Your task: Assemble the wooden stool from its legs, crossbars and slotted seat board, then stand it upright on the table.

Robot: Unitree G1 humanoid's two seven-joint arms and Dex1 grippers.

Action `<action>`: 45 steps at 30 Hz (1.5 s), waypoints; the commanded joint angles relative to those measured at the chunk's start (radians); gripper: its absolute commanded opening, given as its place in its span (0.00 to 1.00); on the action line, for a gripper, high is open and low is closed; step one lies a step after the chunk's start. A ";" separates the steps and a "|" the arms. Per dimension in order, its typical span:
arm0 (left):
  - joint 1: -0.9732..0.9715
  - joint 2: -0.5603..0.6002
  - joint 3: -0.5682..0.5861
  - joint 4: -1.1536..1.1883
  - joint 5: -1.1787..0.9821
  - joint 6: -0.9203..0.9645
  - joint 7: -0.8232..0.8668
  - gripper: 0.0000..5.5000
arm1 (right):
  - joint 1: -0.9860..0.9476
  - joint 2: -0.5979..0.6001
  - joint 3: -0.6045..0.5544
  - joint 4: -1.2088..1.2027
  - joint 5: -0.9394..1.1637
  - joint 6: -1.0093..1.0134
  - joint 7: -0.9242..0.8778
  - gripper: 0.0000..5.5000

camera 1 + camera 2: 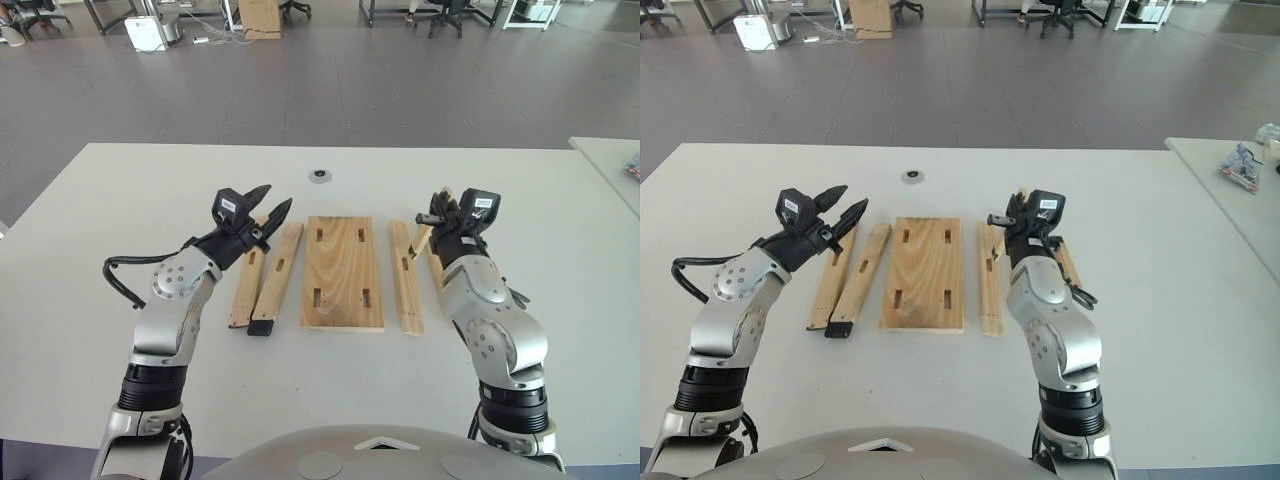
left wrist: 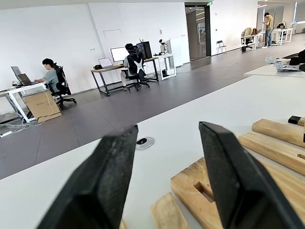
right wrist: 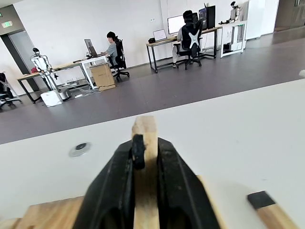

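Assembly status: we judge it barely begun, since no joint is made and every part is loose. Slotted seat board lies flat at the centre of the table, slots up. Two left legs lie flat side by side just left of the board, and a right leg lies flat just right of it. All fitting of legs and crossbars into the board, and standing the stool upright, remains to be done.

Left gripper hovers above the far ends of the left legs, jaws part open, holding nothing and touching nothing that we can see. Right gripper is right of the right leg, jaws clamped on a wooden bar. We cannot tell whether it is a leg or a crossbar.
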 commanded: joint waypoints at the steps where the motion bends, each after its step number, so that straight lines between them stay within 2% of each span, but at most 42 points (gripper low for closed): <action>1: -0.012 0.007 -0.013 -0.002 0.010 0.015 -0.007 0.43 | 0.015 0.051 -0.012 0.038 -0.033 -0.017 0.004 0.07; 21: -0.021 0.012 -0.013 0.010 0.024 0.003 -0.022 0.43 | 0.014 0.110 -0.037 0.119 -0.171 -0.056 0.082 0.07; 26: -0.019 0.011 -0.017 0.007 0.029 0.002 -0.023 0.43 | 0.038 0.073 0.028 0.193 -0.245 -0.057 0.141 0.07; 31: -0.018 0.025 -0.017 0.008 0.029 0.004 -0.036 0.43 | 0.115 0.019 0.066 0.280 -0.320 -0.297 0.242 0.07; 37: -0.028 0.049 -0.011 0.017 0.026 0.005 -0.057 0.43 | 0.234 -0.021 0.033 0.396 -0.342 -0.654 0.340 0.07; 41: -0.032 0.049 -0.014 0.018 0.028 0.005 -0.061 0.43 | 0.259 -0.009 0.030 0.453 -0.339 -0.736 0.367 0.07; 45: -0.028 0.044 -0.015 0.018 0.031 0.001 -0.057 0.43 | 0.244 0.017 0.016 0.471 -0.300 -0.700 0.375 0.07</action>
